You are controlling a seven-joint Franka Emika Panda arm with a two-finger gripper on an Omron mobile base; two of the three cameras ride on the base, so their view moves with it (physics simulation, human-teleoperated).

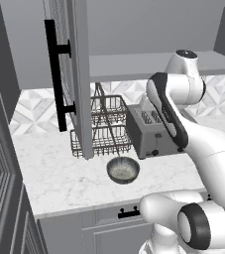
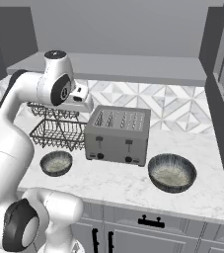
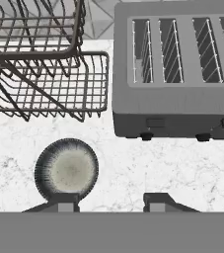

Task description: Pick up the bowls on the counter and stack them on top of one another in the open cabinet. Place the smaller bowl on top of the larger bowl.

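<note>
The smaller bowl (image 1: 123, 169) (image 2: 56, 163) stands upright on the white marble counter (image 1: 59, 183), in front of the dish rack. The larger bowl (image 2: 172, 172) sits on the counter to the right of the toaster, near the front edge. My gripper (image 3: 111, 202) hangs well above the counter and looks straight down. It is open, with nothing between its fingertips (image 3: 64, 201). In the hand view the smaller bowl (image 3: 66, 169) lies just beyond the left fingertip, left of the gripper's centre. Above the counter, the open cabinet shows its bare grey shelf (image 2: 113, 66) (image 1: 148, 64).
A grey toaster (image 2: 117, 134) (image 3: 175, 74) stands between the two bowls. A dark wire dish rack (image 1: 104, 126) (image 3: 44, 74) sits behind the smaller bowl. The cabinet door (image 1: 77, 74) with its black bar handle (image 1: 54, 74) swings out over the counter's left part. Drawers (image 2: 150, 222) run below.
</note>
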